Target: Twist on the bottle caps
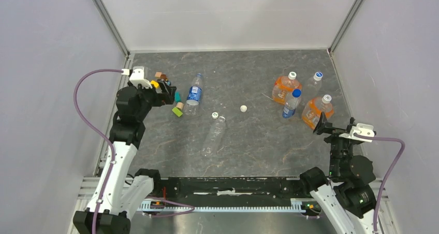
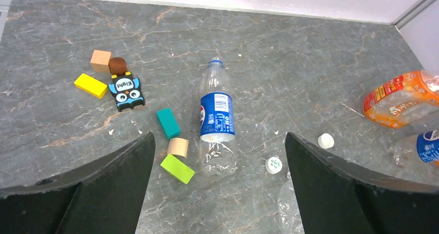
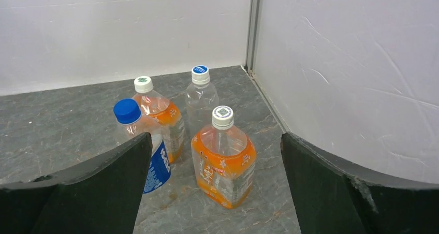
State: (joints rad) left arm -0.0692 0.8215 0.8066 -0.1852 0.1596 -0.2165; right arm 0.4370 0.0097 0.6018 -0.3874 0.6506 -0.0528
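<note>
Bottles of the task both lie on their sides on the grey table (image 1: 259, 156), uncapped. The blue-banded bottle (image 2: 216, 117) has its open neck pointing toward the far wall. The unlabelled bottle (image 1: 214, 135) lies nearer the arms and slightly to its right, apart from it. One white cap (image 2: 274, 165) sits to the right of the blue-banded bottle's base, close to the unlabelled bottle's mouth. The second white cap (image 2: 325, 140) rests farther right, apart from both bottles. Coloured blocks (image 2: 169, 122) are scattered to the left of the blue-banded bottle. The left end effector (image 1: 166, 93) hovers just left of that bottle, fingers spread wide and holding nothing. Well to the bottle's right, the right end effector (image 1: 321, 124) is likewise spread and empty, facing a standing cluster of capped bottles (image 3: 222, 161).
</note>
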